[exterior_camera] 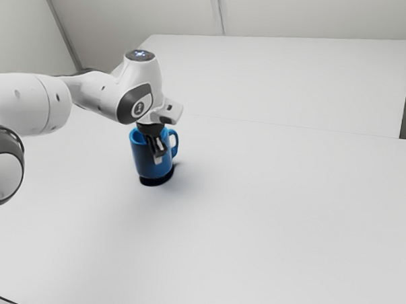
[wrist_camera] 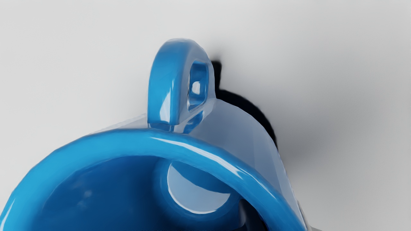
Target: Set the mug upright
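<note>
The pincer (exterior_camera: 159,153) is closed on the wall of the mug (exterior_camera: 143,159), one finger inside. Below the pincer, the mug leans slightly, mouth up, handle (wrist_camera: 163,80) clear of the fingers.

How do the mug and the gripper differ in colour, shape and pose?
Colour: the mug is glossy blue, the gripper mostly black.
Shape: the mug is a wide, hollow cup with a loop handle; the gripper ends in two narrow fingers.
Pose: the mug's opening faces up, with a slight lean; the gripper points down, its fingers on either side of the mug's wall.
</note>
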Controlling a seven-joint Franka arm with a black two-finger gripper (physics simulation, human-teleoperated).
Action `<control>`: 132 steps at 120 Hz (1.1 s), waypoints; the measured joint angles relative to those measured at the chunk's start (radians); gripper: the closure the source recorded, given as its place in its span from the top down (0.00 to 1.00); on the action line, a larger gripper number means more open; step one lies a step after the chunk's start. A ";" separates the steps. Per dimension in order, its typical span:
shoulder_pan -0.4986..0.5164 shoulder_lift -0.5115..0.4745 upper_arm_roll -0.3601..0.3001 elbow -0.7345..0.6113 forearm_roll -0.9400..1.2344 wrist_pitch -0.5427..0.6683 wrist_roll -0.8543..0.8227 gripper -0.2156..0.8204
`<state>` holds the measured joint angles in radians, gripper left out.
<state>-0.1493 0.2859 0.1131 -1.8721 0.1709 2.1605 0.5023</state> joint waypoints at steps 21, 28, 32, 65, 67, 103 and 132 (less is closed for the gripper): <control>-0.014 -0.059 -0.025 -0.113 -0.011 0.109 -0.066 0.05; -0.019 -0.098 -0.031 -0.168 -0.012 0.138 -0.088 0.05; -0.020 -0.120 -0.035 -0.195 -0.012 0.152 -0.101 0.05; -0.023 -0.162 -0.047 -0.285 -0.007 0.226 -0.189 0.05; -0.023 -0.162 -0.047 -0.287 -0.007 0.229 -0.193 0.05; -0.020 -0.165 -0.058 -0.290 -0.035 0.242 -0.222 0.30; -0.016 -0.208 -0.095 -0.281 -0.047 0.236 -0.232 0.61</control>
<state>-0.1651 0.0784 0.0183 -2.1530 0.1243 2.3965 0.2706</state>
